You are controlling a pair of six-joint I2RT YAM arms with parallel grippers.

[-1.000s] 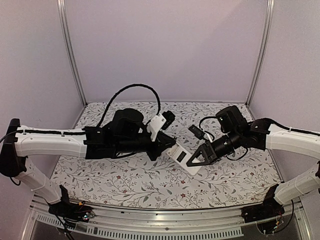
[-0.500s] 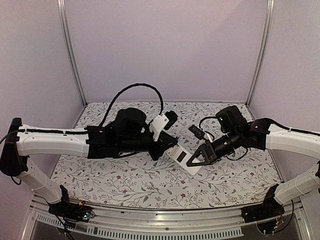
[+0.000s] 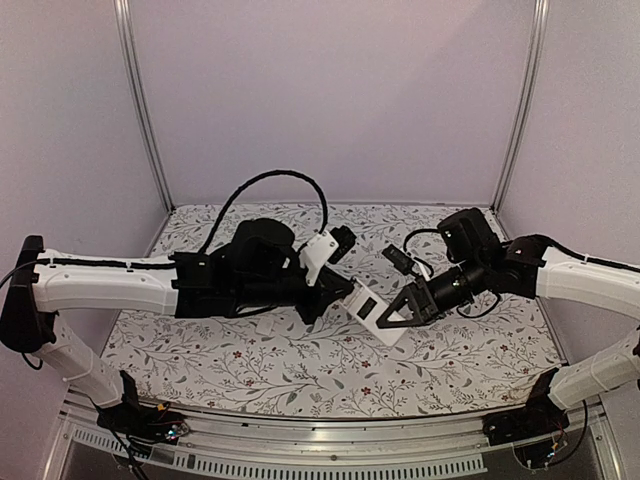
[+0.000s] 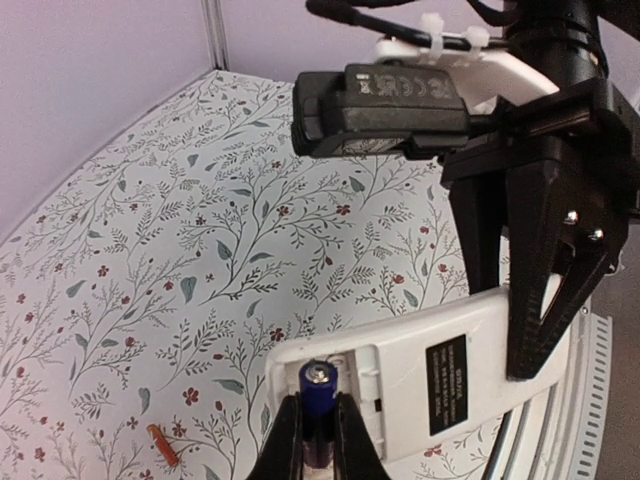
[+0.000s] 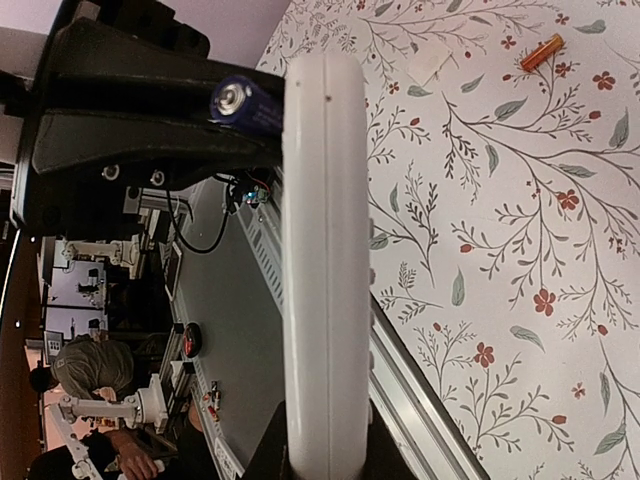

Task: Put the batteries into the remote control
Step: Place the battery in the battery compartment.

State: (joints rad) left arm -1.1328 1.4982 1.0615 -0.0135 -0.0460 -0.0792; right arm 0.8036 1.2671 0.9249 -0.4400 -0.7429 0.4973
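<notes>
My left gripper (image 4: 318,412) is shut on a dark blue battery (image 4: 318,388), whose tip sits at the open recess (image 4: 352,362) in the white back of the remote control (image 4: 455,372). My right gripper (image 5: 325,432) is shut on the remote's other end and holds it above the table. The remote shows edge-on in the right wrist view (image 5: 325,230), with the blue battery (image 5: 245,100) beside it. In the top view the two grippers meet at the remote (image 3: 376,314). A reddish-orange battery (image 4: 162,446) lies on the table and also shows in the right wrist view (image 5: 542,50).
A small flat white plastic piece (image 5: 432,68) lies on the floral table cover (image 3: 300,370) near the orange battery. Purple walls close in the back and sides. A metal rail (image 3: 330,440) runs along the near edge.
My left gripper has stayed nearly still with the battery. My right gripper has brought the remote slightly up and to the right.
</notes>
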